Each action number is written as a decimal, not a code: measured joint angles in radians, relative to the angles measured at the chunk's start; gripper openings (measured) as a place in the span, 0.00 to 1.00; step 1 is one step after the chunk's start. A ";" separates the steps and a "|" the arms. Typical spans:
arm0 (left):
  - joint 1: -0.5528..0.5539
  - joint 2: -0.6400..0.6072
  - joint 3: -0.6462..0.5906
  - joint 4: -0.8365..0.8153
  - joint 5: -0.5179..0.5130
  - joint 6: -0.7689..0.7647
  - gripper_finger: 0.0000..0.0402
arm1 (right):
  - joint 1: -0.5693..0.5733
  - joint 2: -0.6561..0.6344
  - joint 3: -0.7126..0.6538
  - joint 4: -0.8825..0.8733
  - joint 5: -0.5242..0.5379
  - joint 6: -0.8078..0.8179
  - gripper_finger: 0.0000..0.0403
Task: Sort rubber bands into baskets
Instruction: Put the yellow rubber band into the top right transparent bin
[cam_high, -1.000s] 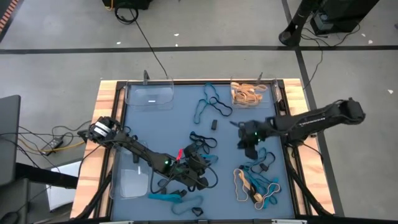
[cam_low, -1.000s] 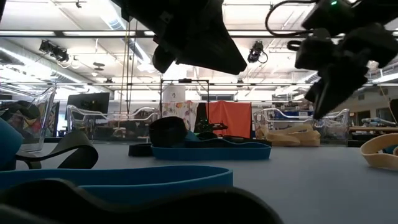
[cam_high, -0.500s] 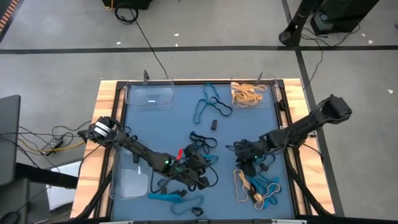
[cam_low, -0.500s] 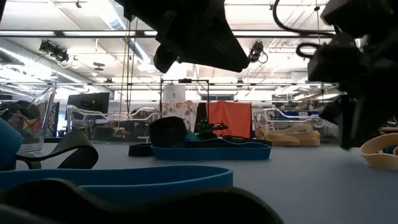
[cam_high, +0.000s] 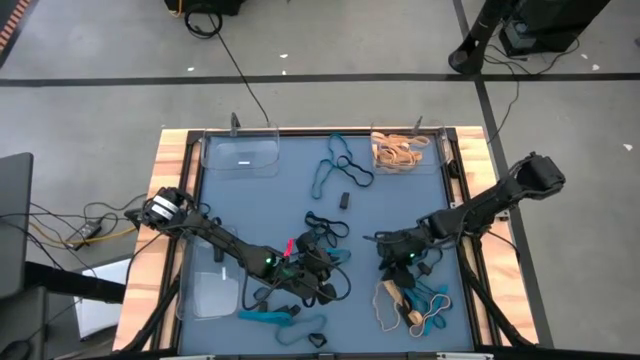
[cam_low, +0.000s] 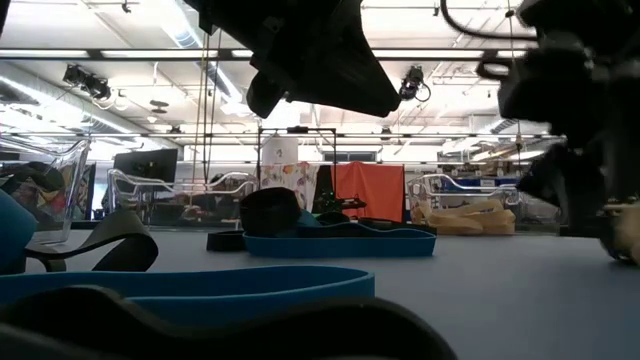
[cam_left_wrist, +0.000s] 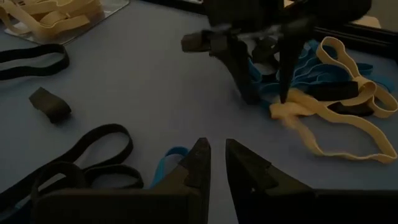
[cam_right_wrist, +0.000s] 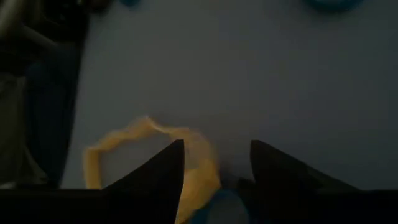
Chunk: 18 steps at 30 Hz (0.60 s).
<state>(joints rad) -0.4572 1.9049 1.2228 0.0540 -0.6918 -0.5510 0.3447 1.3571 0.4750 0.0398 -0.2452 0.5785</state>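
Fingers of my right gripper (cam_right_wrist: 216, 163) stand spread apart, down at the tan rubber band (cam_left_wrist: 323, 121) in the mixed pile of rubber bands (cam_high: 412, 300) near the table's (cam_high: 260, 205) front right corner. My left gripper (cam_left_wrist: 214, 163), its fingers nearly pressed together with nothing between them, sits over the black bands (cam_high: 318, 268) at front centre. Tan bands fill the far right basket (cam_high: 402, 152); the two other baskets (cam_high: 240, 155) are on the left side.

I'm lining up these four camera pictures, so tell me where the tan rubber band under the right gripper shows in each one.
High view: tan rubber band lower right, below the right gripper.
Low view: only a pale sliver at the right edge.
Left wrist view: upper right, at the other arm's gripper.
Right wrist view: blurred, lower left of centre.
Shared landmark: the teal-blue bands beside it.
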 joint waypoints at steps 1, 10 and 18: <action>0.000 0.000 0.000 0.000 0.000 0.000 0.13 | 0.000 -0.014 0.000 -0.001 0.000 0.001 0.48; 0.000 0.000 0.000 0.000 0.000 -0.003 0.13 | 0.026 -0.020 0.000 -0.006 0.051 -0.002 0.47; 0.000 0.000 0.000 0.003 -0.001 -0.003 0.13 | 0.061 0.085 0.000 0.022 0.092 -0.010 0.44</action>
<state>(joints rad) -0.4572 1.9049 1.2228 0.0574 -0.6926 -0.5541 0.4055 1.4425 0.4747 0.0613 -0.1528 0.5682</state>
